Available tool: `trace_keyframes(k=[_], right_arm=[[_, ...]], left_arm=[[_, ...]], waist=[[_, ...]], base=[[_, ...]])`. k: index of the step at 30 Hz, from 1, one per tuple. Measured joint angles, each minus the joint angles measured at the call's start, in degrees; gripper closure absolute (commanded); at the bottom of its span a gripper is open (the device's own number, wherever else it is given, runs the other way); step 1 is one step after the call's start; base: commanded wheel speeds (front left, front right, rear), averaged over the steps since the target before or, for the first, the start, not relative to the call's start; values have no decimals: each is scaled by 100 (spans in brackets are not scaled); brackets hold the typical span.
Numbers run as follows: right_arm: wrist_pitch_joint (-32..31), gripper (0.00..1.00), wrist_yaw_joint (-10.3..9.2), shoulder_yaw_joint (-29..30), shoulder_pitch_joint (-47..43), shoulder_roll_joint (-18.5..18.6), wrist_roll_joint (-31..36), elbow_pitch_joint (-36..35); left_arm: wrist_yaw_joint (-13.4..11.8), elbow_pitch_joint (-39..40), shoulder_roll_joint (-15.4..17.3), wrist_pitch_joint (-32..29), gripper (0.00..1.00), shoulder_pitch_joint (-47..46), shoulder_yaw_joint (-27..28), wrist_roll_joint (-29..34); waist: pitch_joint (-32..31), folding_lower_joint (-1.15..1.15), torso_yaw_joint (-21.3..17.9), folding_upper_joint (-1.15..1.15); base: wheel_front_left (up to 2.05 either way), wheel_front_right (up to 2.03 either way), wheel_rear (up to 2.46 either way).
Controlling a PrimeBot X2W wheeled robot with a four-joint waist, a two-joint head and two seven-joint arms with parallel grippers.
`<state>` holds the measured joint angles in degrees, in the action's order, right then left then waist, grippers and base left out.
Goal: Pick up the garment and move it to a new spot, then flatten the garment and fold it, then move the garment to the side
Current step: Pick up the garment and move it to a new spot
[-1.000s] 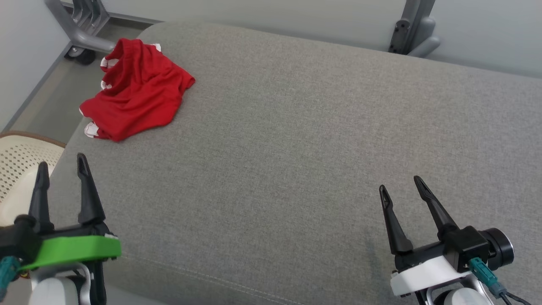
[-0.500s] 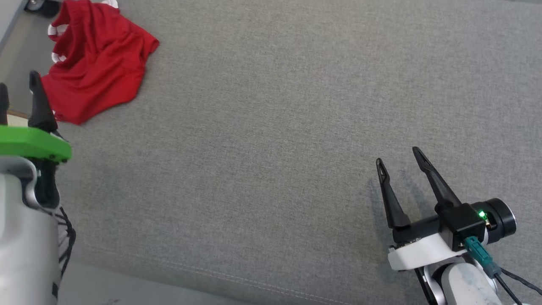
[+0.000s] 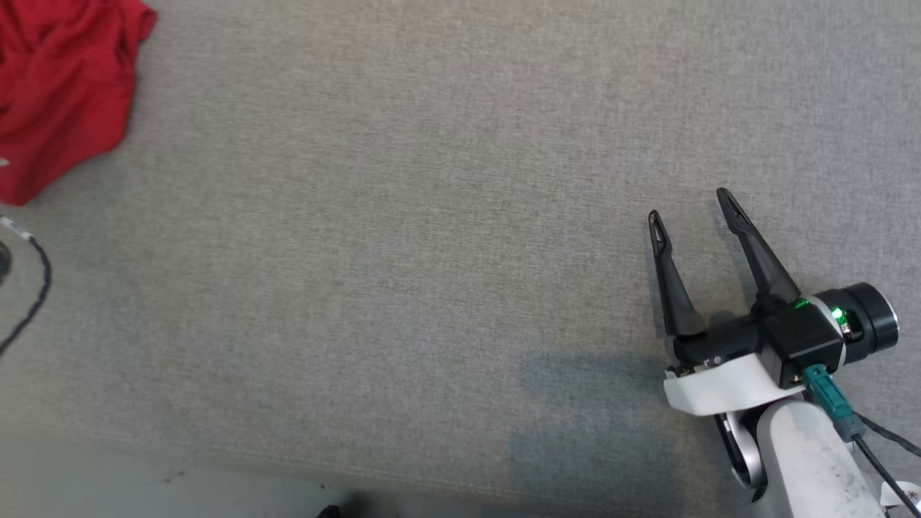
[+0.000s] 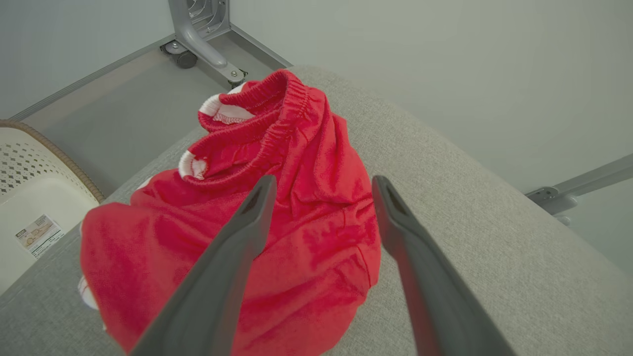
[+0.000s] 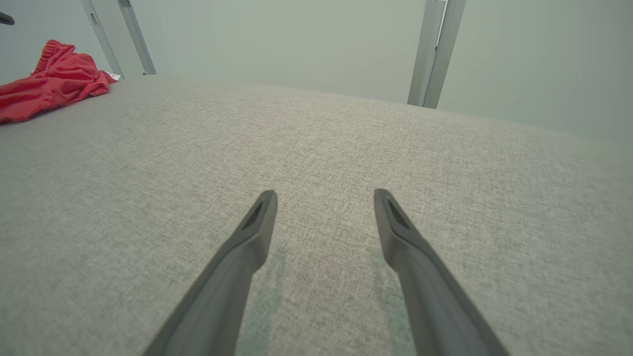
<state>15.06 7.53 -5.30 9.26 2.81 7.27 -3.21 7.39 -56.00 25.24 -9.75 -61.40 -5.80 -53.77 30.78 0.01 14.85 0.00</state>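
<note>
Our left gripper [image 4: 324, 180] hangs over the crumpled red fabric garment [image 4: 296, 237], its two dark fingers spread apart with nothing clamped between them. From its wrist view we cannot tell whether the tips touch the cloth. The garment, with a gathered elastic waistband and white trim, lies in a heap at a corner of the broad grey woven cushion [image 3: 403, 237]. In our head view it sits at the upper left edge. Past that corner, down on the floor, we see a cream perforated plastic basket with a brown rim [image 4: 29, 168] and a grey metal frame leg on a caster [image 4: 198, 37]. Our right gripper [image 3: 689, 204] is low over bare grey cloth on the right, well apart from the garment. Its fingers stand wide and empty, and its shadow falls on the cushion beneath.
</note>
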Motion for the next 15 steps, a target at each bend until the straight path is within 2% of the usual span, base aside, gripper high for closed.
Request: trace_keyframes(k=[7, 15], right_arm=[[12, 0, 0, 101, 52, 0, 11, -205], [20, 0, 1, 86, 113, -21, -1, -331]], left_arm=[[0, -162, 446, -1068, 0, -194, -357, -659], [0, -269, 660, -1500, 0, -199, -781, -837]], waist=[[460, 0, -264, 0], [748, 0, -506, 0]], base=[[0, 0, 0], [0, 0, 0]])
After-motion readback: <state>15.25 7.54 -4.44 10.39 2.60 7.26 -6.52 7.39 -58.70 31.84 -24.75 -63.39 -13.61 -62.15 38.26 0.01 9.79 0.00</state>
